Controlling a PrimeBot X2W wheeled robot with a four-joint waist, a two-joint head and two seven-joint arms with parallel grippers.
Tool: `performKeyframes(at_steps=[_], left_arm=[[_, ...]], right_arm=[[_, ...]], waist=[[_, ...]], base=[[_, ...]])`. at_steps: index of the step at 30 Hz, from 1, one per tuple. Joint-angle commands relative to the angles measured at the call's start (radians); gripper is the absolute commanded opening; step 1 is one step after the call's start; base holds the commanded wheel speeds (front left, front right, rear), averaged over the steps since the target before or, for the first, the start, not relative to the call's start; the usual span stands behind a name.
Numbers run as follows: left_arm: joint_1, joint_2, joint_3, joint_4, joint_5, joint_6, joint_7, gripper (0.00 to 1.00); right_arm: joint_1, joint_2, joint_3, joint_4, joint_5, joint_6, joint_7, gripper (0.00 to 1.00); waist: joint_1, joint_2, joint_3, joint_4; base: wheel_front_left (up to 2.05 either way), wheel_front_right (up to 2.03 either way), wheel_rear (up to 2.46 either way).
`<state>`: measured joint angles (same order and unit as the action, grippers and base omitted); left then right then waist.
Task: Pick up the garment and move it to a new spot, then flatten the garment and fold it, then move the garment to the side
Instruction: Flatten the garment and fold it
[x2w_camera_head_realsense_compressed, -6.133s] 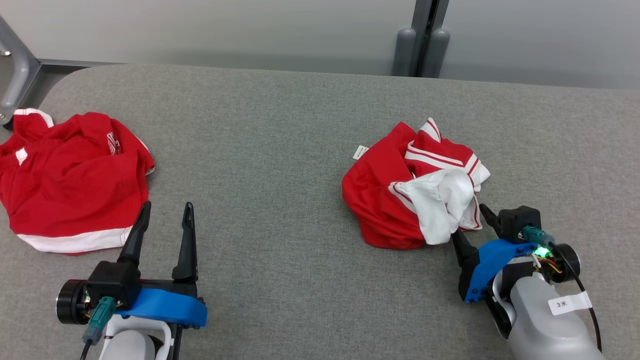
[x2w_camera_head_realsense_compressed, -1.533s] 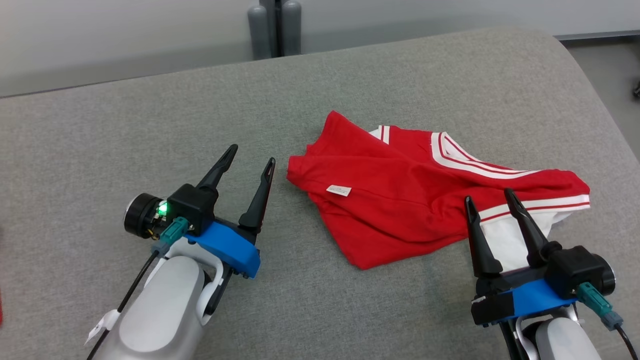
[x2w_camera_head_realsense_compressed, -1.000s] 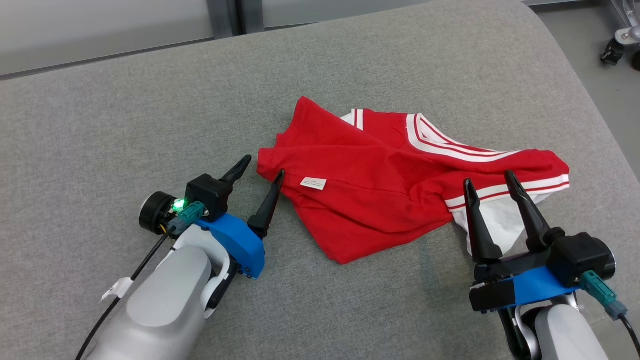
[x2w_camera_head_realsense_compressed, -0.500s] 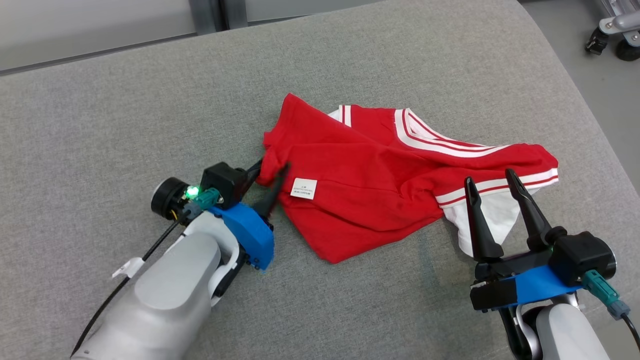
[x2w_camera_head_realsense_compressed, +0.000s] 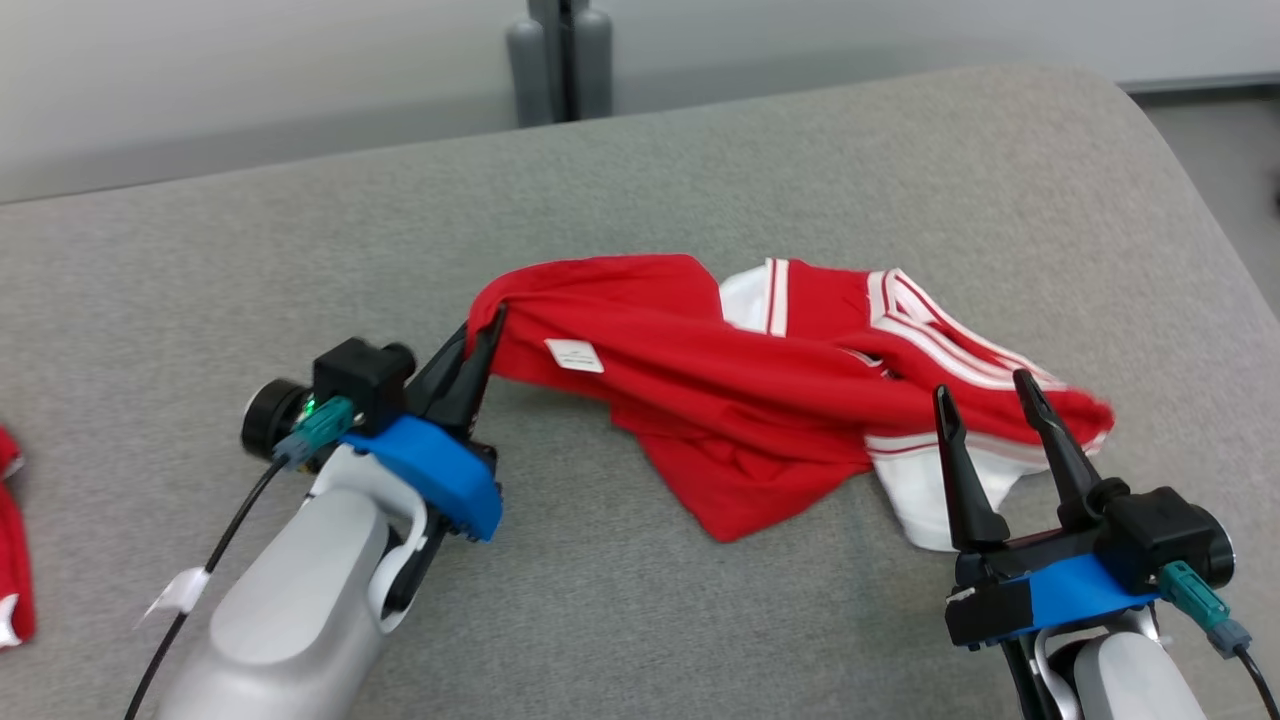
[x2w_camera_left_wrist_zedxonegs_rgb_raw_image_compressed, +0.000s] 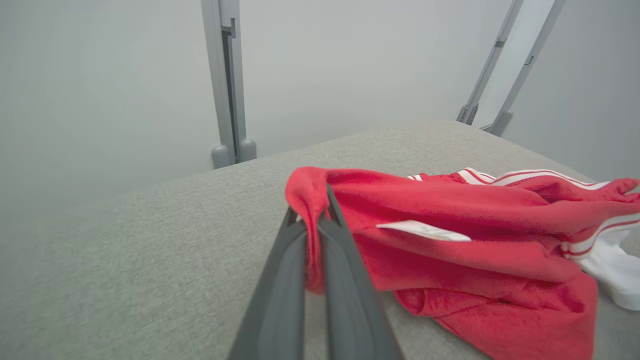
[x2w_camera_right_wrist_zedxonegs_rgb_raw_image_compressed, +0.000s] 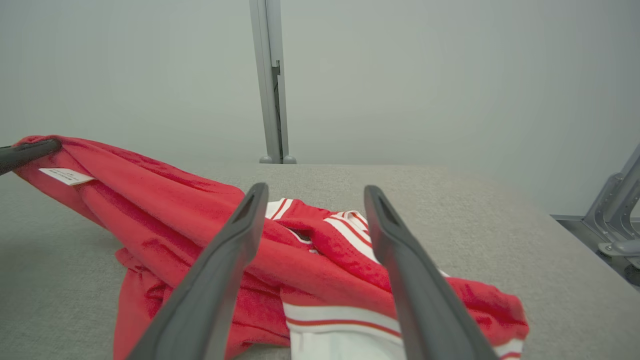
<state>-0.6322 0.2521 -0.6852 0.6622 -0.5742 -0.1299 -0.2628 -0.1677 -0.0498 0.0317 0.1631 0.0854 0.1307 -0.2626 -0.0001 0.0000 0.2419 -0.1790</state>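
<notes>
Your left gripper (x2w_camera_head_realsense_compressed: 484, 328) is pinched shut on a corner of the red garment (x2w_camera_head_realsense_compressed: 700, 390) and holds it up off the grey table (x2w_camera_head_realsense_compressed: 700, 170). The cloth sags away toward 3 o'clock, with its white-striped end resting on the table. Your right gripper (x2w_camera_head_realsense_compressed: 981, 387), down at 5 o'clock, has its fingers spread wide by that striped end, gripping nothing.
</notes>
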Motion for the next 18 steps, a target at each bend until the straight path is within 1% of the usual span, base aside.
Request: performKeyframes(at_steps=[1, 9, 16, 18], left_arm=[[0.044, 0.013, 0.044, -0.027, 0.018, 0.003, -0.003, 0.00], [0.231, 0.054, 0.201, -0.144, 0.099, 0.009, -0.003, 0.00], [0.392, 0.080, 0.318, -0.214, 0.132, 0.028, -0.003, 0.00], [0.439, 0.080, 0.347, -0.227, 0.136, 0.038, -0.003, 0.00]], right_arm=[[0.012, -0.001, 0.003, 0.006, -0.008, 0.000, -0.003, 1.00], [0.044, -0.001, -0.005, 0.029, -0.019, 0.000, -0.003, 1.00], [0.076, -0.002, -0.017, 0.046, -0.020, 0.000, -0.003, 1.00], [0.076, -0.001, -0.019, 0.048, -0.019, 0.000, -0.003, 1.00]], waist=[[0.0001, 0.0000, -0.017, 0.016], [0.0001, 0.0000, -0.093, 0.114], [0.0001, 0.0000, -0.133, 0.188], [0.0001, 0.0000, -0.138, 0.202]], base=[[0.00, 0.00, 0.00], [0.00, 0.00, 0.00], [0.00, 0.00, 0.00], [0.00, 0.00, 0.00]])
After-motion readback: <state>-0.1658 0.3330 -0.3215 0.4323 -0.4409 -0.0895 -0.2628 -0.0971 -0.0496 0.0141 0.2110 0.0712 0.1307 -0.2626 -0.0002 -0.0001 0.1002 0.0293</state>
